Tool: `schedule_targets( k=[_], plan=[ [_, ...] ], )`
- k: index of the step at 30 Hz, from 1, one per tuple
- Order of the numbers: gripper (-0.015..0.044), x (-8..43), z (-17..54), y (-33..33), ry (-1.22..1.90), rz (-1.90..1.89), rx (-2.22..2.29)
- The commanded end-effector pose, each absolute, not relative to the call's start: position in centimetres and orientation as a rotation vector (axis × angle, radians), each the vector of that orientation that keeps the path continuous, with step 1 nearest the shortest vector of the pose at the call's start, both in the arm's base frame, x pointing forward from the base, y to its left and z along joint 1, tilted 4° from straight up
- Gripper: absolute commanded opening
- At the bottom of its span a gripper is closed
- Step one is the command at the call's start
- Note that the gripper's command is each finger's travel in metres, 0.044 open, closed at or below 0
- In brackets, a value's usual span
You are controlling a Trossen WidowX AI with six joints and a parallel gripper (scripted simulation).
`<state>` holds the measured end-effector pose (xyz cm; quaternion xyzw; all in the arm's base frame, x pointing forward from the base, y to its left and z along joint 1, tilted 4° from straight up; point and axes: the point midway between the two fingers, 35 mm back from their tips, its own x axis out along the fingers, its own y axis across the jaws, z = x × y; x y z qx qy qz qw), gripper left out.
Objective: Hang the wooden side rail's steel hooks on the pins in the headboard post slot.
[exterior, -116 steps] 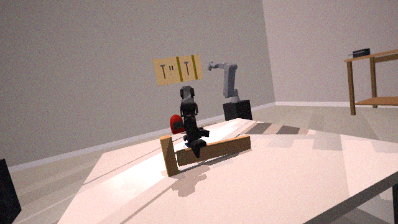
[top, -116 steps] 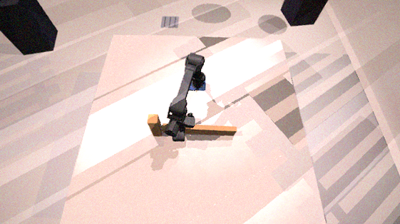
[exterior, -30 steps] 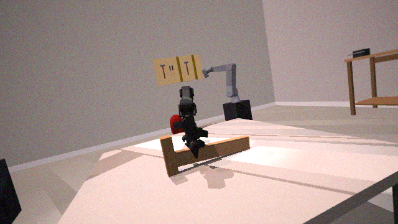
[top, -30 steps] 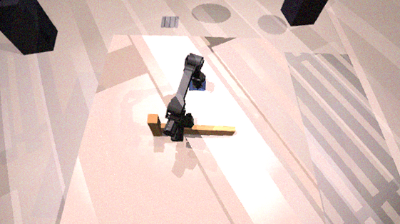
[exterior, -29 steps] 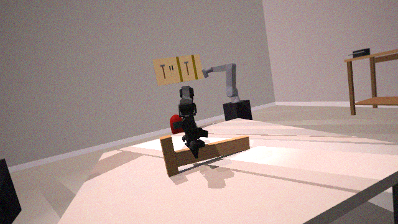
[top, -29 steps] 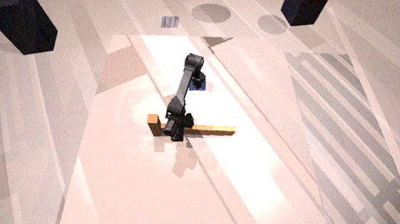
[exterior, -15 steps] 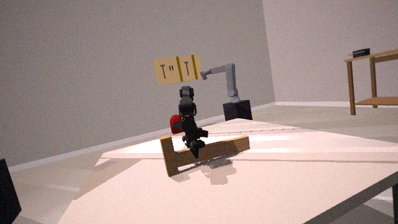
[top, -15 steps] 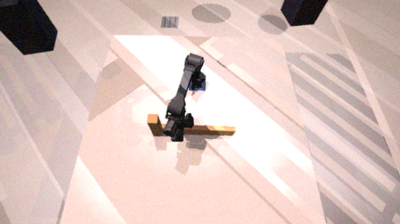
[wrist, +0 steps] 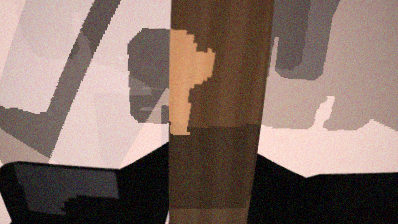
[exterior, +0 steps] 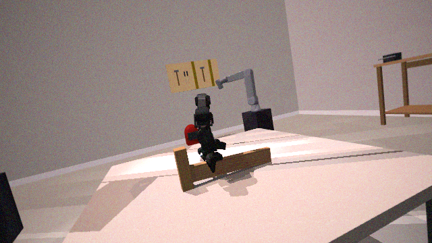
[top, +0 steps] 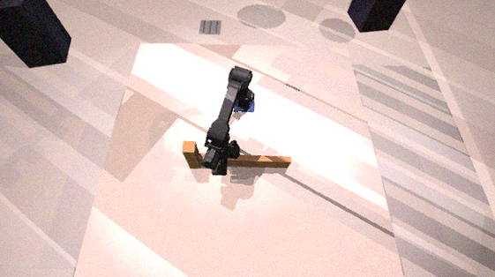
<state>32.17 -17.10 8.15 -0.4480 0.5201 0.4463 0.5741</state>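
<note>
The wooden post [top: 189, 149] [exterior: 182, 170] stands upright on the table, at the left end of the rail. The wooden side rail [top: 268, 161] [exterior: 248, 161] [wrist: 235, 75] runs to the right from it. Its near end meets the post's side in the exterior view, with a narrow gap and shadow under that end. Its far end is low, at the table surface. My gripper [top: 219, 167] [exterior: 212, 165] [wrist: 203, 147] is shut on the rail, close to the post end, with a finger on each side. The hooks, slot and pins are hidden.
The table [top: 230, 248] [exterior: 152, 216] carries shadows and bright light bands. The arm reaches over the rail from its base behind. A red object [exterior: 190, 129] shows behind the arm. A grey robot arm on a dark pedestal [exterior: 258, 119] and a wooden bench [exterior: 380, 94] stand beyond.
</note>
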Motion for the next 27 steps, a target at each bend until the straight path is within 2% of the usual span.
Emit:
schedule_targets(
  k=[1,27],
  plan=[
    [0.0,32.23,8.15,-17.16,1.22,1.04,-1.053],
    [0.0,32.26,7.72,-17.14,1.22,1.04,-1.052]
  ],
)
